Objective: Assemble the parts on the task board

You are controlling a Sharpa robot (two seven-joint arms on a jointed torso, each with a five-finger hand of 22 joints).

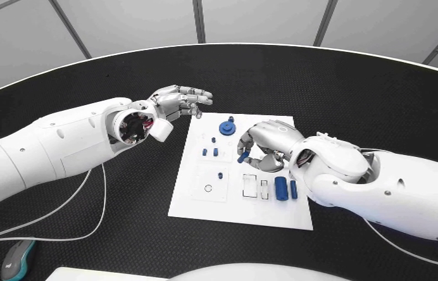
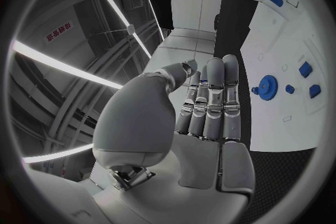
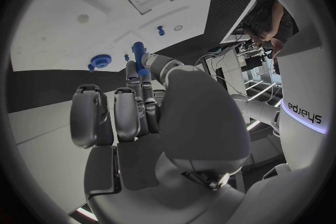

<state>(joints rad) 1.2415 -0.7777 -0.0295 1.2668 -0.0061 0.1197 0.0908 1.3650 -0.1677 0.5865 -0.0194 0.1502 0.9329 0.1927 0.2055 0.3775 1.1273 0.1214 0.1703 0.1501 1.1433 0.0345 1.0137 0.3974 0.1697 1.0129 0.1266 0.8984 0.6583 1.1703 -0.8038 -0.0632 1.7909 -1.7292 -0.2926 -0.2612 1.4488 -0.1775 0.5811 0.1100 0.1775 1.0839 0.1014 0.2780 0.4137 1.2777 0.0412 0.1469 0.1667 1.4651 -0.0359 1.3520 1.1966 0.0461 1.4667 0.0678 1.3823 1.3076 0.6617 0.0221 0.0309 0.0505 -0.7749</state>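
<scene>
Task board (image 1: pixel 239 214) lies mid-table, and everything here is placed against it. Right hand (image 1: pixel 262 147) sits over the board's middle, fingers curled in and pinching a small blue peg (image 1: pixel 243 157) at the fingertips; the right wrist view shows the same peg (image 3: pixel 139 51) standing up between thumb and fingers, clamped. Left hand (image 1: pixel 176 104) hovers just off the board's far-left corner, over the black table (image 1: pixel 365 97), fingers straight and close together, nothing in them; from its own wrist view the palm (image 2: pixel 203 123) is empty. On the board: blue gear (image 1: pixel 226 127) near the far edge, three small blue pieces (image 1: pixel 210 152) just inboard of the gear, two longer blue blocks (image 1: pixel 281 188) toward the near-right beside the outlined rectangular slots (image 1: pixel 250 185), and a small round hole (image 1: pixel 208 188) on the near-left. Step in hand, by my reading: carrying one peg to its seat, not yet inserted. Which socket it belongs in cannot be told from here. Next move calls for lining the peg upright over its hole, lowering straight, and letting go only once seated; a tilted peg would likely jam or skid across the board. Left hand is well placed to steady the board edge if needed.
</scene>
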